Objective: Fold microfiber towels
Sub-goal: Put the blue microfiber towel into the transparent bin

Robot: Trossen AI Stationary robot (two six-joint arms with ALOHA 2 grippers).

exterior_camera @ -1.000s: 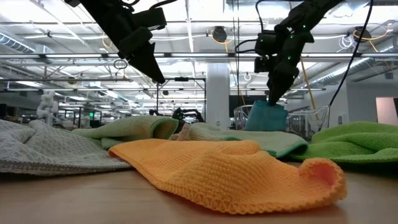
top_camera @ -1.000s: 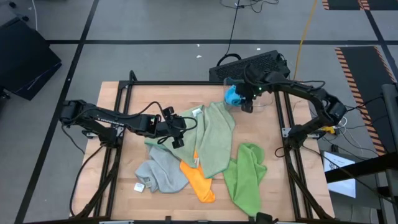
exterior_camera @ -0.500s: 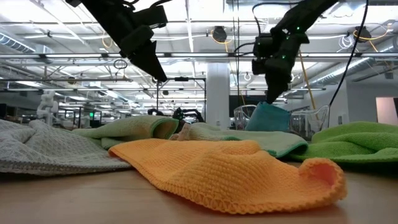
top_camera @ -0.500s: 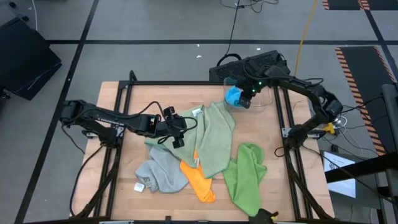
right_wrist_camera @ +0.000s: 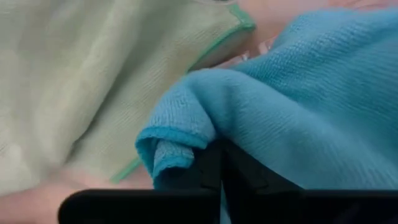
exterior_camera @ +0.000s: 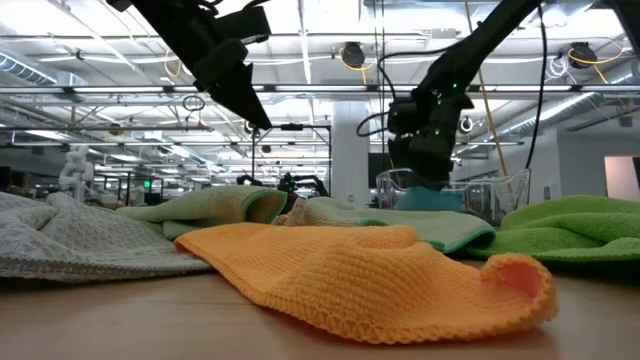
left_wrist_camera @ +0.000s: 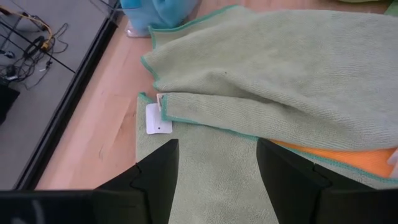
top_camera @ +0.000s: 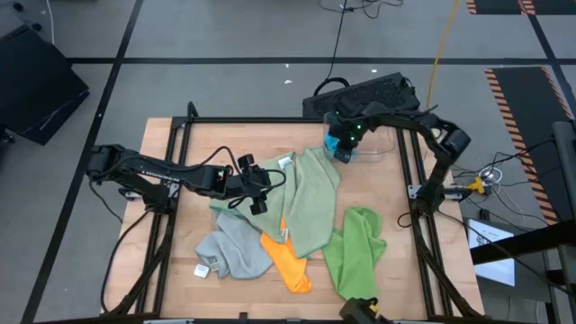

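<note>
A sage green towel (top_camera: pixel 310 202) lies crumpled mid-table, its white tag (left_wrist_camera: pixel 157 119) showing. A grey towel (top_camera: pixel 229 247), an orange towel (top_camera: pixel 288 265) and a lime green towel (top_camera: pixel 355 252) lie nearer the front edge. A bright blue towel (top_camera: pixel 334 138) sits bunched at the far right, beside the sage towel's far corner. My right gripper (top_camera: pixel 343 149) is down on it, shut. My left gripper (top_camera: pixel 255 193) hovers open above the sage towel's left part, touching nothing. My right gripper pinches a bunched fold of the blue towel (right_wrist_camera: pixel 186 146) between its two shut fingers, coming steeply from above. The cloth wraps around the fingertips (right_wrist_camera: pixel 214 171) and hides them. The towel's lower part rests in the clear plastic bin beside the sage towel's edge (right_wrist_camera: pixel 239 18).
A clear plastic bin (top_camera: pixel 382 144) stands around the blue towel, at the table's far right. A black case (top_camera: pixel 360 94) sits beyond the far edge. Black frame rails (top_camera: pixel 171 180) run along both table sides. Bare wood shows at the far left.
My right gripper has come down and a little toward the table's left onto the blue towel. The towel's raised peak has sunk lower under it.
</note>
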